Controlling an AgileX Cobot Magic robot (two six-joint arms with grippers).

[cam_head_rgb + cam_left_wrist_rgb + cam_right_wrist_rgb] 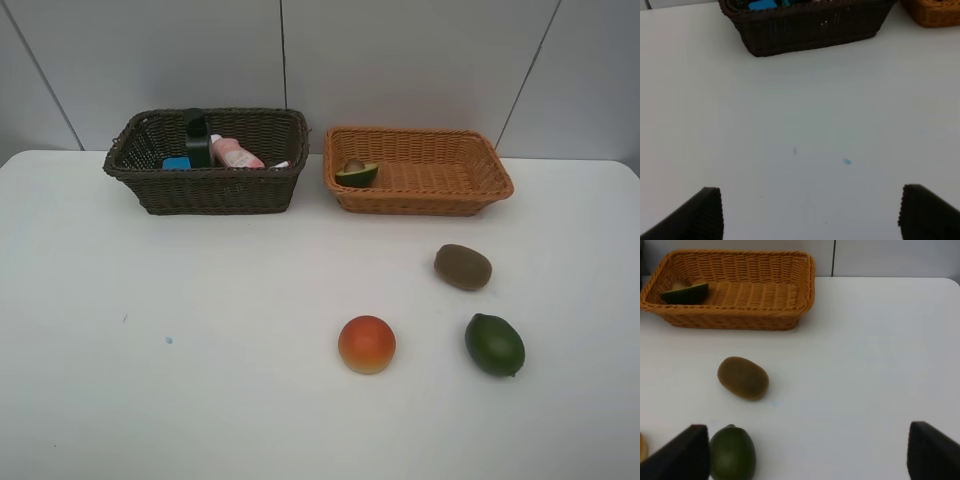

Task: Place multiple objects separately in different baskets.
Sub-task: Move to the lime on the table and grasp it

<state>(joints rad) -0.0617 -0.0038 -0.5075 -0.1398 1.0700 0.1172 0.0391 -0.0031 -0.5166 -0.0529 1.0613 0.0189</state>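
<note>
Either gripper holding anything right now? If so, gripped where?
Nothing is held. The left gripper and the right gripper are both open, jaws empty.

No readable text, no labels or brands, no numbers or signs

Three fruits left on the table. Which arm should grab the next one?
Right, probably. The kiwi and lime lie just ahead of its open fingers; the left arm's fingers face the dark basket, no fruit in view.
</note>
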